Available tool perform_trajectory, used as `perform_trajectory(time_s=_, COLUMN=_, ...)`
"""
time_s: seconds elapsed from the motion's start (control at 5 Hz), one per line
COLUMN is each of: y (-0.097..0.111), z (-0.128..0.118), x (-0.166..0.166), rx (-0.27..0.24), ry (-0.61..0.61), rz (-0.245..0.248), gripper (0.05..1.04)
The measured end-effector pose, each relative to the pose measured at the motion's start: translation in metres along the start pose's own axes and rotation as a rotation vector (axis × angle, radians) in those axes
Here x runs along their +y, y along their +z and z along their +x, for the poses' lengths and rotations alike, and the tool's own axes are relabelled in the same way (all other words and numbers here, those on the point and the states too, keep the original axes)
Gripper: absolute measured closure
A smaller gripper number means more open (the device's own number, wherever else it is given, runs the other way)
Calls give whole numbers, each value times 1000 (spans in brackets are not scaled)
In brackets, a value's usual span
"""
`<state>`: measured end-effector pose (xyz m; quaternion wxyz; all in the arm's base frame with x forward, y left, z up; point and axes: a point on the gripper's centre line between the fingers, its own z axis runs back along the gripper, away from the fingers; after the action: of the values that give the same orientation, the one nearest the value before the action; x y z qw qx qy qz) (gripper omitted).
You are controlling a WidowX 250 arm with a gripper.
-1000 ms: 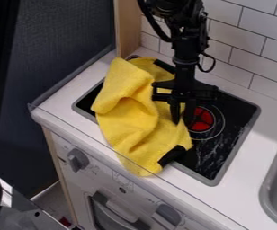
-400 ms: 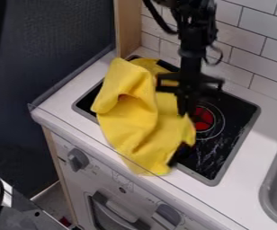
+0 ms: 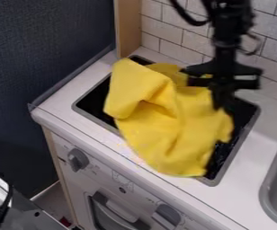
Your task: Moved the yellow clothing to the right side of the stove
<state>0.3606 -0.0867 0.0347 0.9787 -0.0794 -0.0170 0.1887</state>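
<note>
Grey sink (image 3: 265,191), right edge, set into the pale counter (image 3: 247,168) | white wall tiles (image 3: 192,44), behind the counter | upright wooden board (image 3: 127,29), between tiles and the big dark panel (image 3: 51,45) over on the left | grey metallic thing (image 3: 25,207), lower left corner, black cable (image 3: 7,202) by it | small red bit (image 3: 64,221), down low.

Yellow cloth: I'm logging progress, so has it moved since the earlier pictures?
Yes, the yellow cloth has shifted rightward across the stove top, toward the sink.
</note>
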Motion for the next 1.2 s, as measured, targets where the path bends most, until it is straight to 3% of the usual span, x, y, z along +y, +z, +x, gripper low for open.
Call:
perform_trajectory(time_s=0.2, y=-12, z=3, x=-38, rx=10, ry=-60, rz=-59, gripper=1032)
perform_trajectory(time_s=0.4, y=-34, z=1, x=-65, rx=68, ry=-109, rz=-92, gripper=1032)
perform_trajectory(time_s=0.6, y=-49, z=-5, x=-80, rx=98, ry=-135, rz=-186, gripper=1032)
perform_trajectory(time_s=0.8, y=-68, z=-40, x=-89, rx=137, ry=-165, rz=-248, gripper=1032)
perform_trajectory(time_s=1.0, y=-59, z=-60, x=-112, rx=113, ry=-262, rz=-336, gripper=1015)
perform_trajectory(time_s=1.2, y=-57, z=-65, x=-105, rx=149, ry=-279, rz=-287, gripper=877)
